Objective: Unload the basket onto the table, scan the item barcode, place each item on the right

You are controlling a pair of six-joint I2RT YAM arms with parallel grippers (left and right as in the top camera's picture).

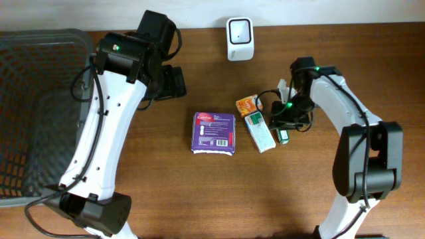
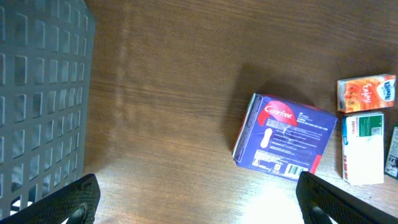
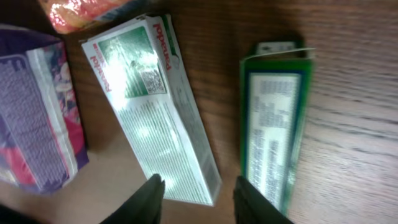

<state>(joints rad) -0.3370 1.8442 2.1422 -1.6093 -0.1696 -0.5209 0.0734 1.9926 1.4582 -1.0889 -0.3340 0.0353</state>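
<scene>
Your right fingers (image 3: pixel 256 204) stand apart, near the white-and-green cardboard box (image 3: pixel 155 106) without clamping it; that box lies right of centre on the brown wooden surface (image 1: pixel 166 192), between a purple packet (image 1: pixel 214 133) and a small dark green box (image 3: pixel 273 124); the white barcode scanner (image 1: pixel 239 38) stands at the far edge; your left fingers (image 2: pixel 348 199) gape wide beside the grey mesh basket (image 2: pixel 43 93).

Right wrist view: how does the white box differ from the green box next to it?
The white box is larger than the green box. The white box lies slanted across the frame, the green box almost straight. The white box carries a square code; the green box shows only fine print. Both lie flat on the table.
</scene>
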